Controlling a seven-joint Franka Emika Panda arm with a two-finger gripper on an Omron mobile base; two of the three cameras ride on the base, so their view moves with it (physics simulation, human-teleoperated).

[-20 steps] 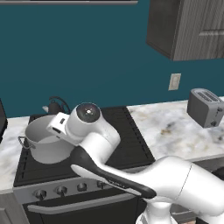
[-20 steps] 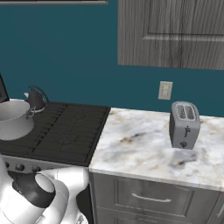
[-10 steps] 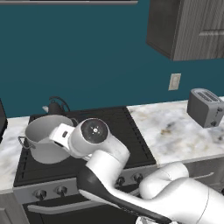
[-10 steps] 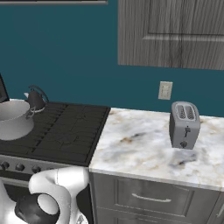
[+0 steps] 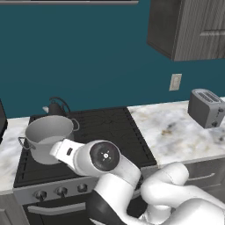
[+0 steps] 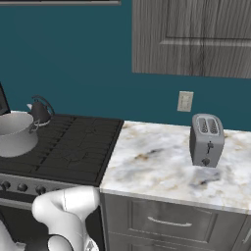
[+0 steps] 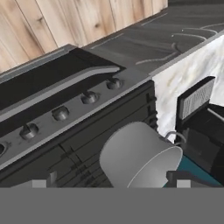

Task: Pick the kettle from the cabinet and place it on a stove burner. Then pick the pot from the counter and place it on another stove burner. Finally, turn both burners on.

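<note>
The pot (image 5: 47,139) sits on the front-left burner of the stove (image 5: 110,132), with the kettle (image 5: 56,107) on the rear-left burner just behind it, at about 12 o'clock from the pot; in the right base view the kettle (image 6: 40,111) and pot (image 6: 14,132) sit close together at the cooktop's 9 o'clock edge. Both vessels appear placed, so the remaining step is judged to be the knobs (image 5: 61,191), a row along the front panel below the pot. In the hand view the knobs (image 7: 60,113) run diagonally from about 8 o'clock up toward 1 o'clock, and the pot (image 7: 140,157) shows tilted at lower centre because the camera is rolled. The gripper (image 7: 111,183) stands spread wide and holds nothing; only its finger tips (image 7: 39,183) peek up at the bottom edge. Risk 1: the wrist hangs just beside the pot's front wall and near loop handle; a sweep down toward the panel could nudge the pot off its grate or into the kettle. Risk 2: which knob drives which burner cannot be told from these frames, so a wrong pick could light an empty burner. Risk 3: wide-spread jaws approaching a small round knob at a rolled angle may close off-centre and slip rather than turn. Risk 4: the arm's elbow (image 6: 66,211) is folded low against the oven front, so there is little room to reorient. The toaster (image 5: 205,107) on the counter (image 5: 176,132) is well apart, at 3 o'clock, and at no risk.
</note>
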